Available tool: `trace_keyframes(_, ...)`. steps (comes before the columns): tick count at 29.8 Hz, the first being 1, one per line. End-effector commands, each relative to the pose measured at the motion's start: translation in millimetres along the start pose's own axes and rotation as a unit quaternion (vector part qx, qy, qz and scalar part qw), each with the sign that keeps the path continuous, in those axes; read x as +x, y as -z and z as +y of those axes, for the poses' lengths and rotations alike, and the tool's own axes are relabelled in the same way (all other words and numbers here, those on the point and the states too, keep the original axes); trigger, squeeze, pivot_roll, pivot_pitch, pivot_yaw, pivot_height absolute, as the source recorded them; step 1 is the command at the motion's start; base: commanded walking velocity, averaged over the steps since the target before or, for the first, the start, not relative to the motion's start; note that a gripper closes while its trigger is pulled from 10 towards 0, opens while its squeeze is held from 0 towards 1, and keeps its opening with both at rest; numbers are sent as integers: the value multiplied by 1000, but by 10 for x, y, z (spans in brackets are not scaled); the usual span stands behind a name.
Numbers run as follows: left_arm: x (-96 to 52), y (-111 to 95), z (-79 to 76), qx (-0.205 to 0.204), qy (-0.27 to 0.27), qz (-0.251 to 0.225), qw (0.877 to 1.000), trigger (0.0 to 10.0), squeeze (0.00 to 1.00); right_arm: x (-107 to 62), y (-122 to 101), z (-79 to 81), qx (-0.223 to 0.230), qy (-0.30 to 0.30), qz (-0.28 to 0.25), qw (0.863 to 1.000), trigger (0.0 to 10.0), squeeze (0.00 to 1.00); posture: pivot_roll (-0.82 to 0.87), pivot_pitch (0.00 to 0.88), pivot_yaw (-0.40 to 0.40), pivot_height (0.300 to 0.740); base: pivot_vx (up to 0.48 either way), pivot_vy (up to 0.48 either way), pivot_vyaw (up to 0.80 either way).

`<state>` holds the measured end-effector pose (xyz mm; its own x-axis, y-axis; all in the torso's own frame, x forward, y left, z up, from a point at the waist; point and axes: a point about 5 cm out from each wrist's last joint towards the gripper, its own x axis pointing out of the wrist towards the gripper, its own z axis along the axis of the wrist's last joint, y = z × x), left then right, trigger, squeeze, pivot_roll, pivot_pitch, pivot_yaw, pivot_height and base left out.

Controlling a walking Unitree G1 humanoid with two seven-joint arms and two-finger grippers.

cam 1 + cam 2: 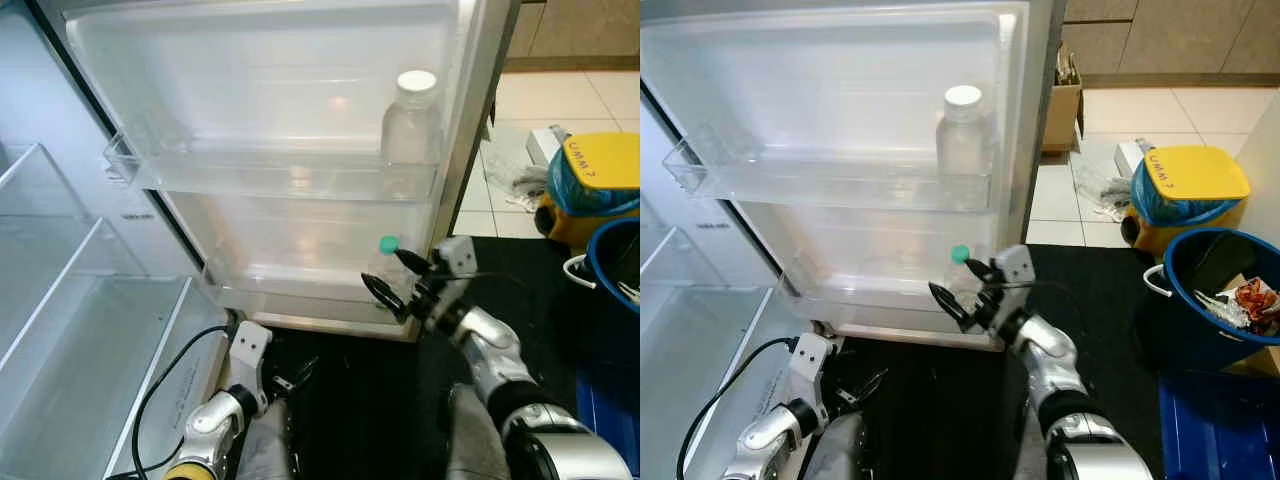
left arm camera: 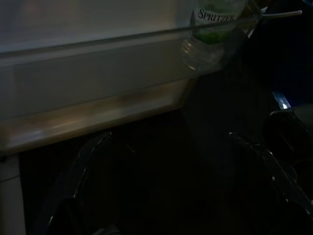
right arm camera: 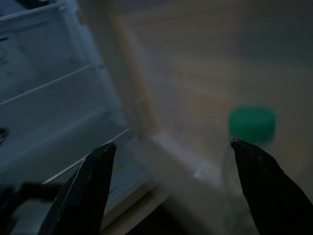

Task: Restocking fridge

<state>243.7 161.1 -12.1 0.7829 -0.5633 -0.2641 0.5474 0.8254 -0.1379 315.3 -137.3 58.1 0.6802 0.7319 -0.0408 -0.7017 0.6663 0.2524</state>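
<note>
Green-capped bottle [image 1: 388,268] stands in the lower door bin [image 1: 290,290]; white-capped bottle [image 1: 412,120] in the bin above. My right gripper [image 1: 397,277] is just beside it, fingers spread, empty. Judged: placement done; next, back straight out. Left gripper [image 1: 290,380] hangs low, fingers apart.

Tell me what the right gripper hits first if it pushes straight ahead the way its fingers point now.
Most likely the green-capped bottle standing in the lower door shelf. The open right gripper points at the fridge door, with the bottle ahead toward one finger. Depth is blurry, so that finger might clip it or slide past to the door liner.
</note>
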Motion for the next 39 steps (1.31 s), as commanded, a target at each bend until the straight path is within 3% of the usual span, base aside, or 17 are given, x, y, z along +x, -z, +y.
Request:
trace_keyframes(1,-36,106,-34,-13,1,24,1000,10000,0,-101,163,15,22,-3,28,999,10000,0,9,79,65,535,0,0,0)
trace_keyframes(4,-37,117,-33,-16,-1,27,1000,10000,0,-158,266,10,30,8,54,998,10000,0,3,78,62,535,0,0,0)
trace_keyframes(7,-50,153,-33,-27,-9,33,999,10000,0,-284,442,-14,65,40,87,993,10000,0,3,78,62,535,0,0,0)
trace_keyframes(9,-58,183,-26,-54,-25,32,998,10000,0,-458,635,-43,124,89,116,981,10000,0,3,67,53,540,0,0,0)
trace_keyframes(12,-62,210,-18,-85,-42,29,995,10000,0,-613,750,-89,186,149,112,965,10000,0,-3,59,51,555,0,0,0)
trace_keyframes(15,-67,221,-16,-92,-47,31,994,10000,0,-637,759,-102,195,162,106,961,10000,0,-3,59,51,560,0,0,0)
trace_keyframes(20,-214,420,35,-154,-106,69,980,10000,0,-909,911,-185,228,272,116,928,10000,0,-19,32,46,585,0,0,0)
trace_keyframes(24,-330,517,87,-186,-151,78,968,10000,0,-1070,995,-208,242,321,126,907,10000,0,-25,22,40,605,0,0,0)
trace_keyframes(25,-330,517,87,-186,-151,78,968,10000,0,-1070,995,-208,242,321,126,907,10000,0,-25,22,40,605,0,0,0)
trace_keyframes(29,-404,556,148,-225,-195,69,952,10000,0,-1231,1085,-210,267,368,127,882,10000,0,-22,11,34,625,0,0,0)
trace_keyframes(31,-420,570,157,-228,-203,73,950,10000,0,-1276,1111,-210,265,384,134,874,10000,0,-21,6,32,630,0,0,0)
trace_keyframes(33,-463,606,187,-236,-227,86,941,10000,0,-1377,1181,-204,257,426,157,853,10000,0,-21,6,32,640,0,0,0)
trace_keyframes(36,-469,609,194,-237,-233,87,939,10000,0,-1394,1196,-201,257,434,163,848,10000,0,-25,1,32,640,0,0,0)
trace_keyframes(37,-509,654,215,-251,-254,106,928,10000,0,-1437,1241,-182,252,446,185,839,10000,0,-25,1,32,640,0,0,0)
trace_keyframes(39,-551,681,232,-253,-267,114,923,10000,0,-1483,1274,-164,250,452,195,834,10000,0,-27,0,32,640,0,0,0)
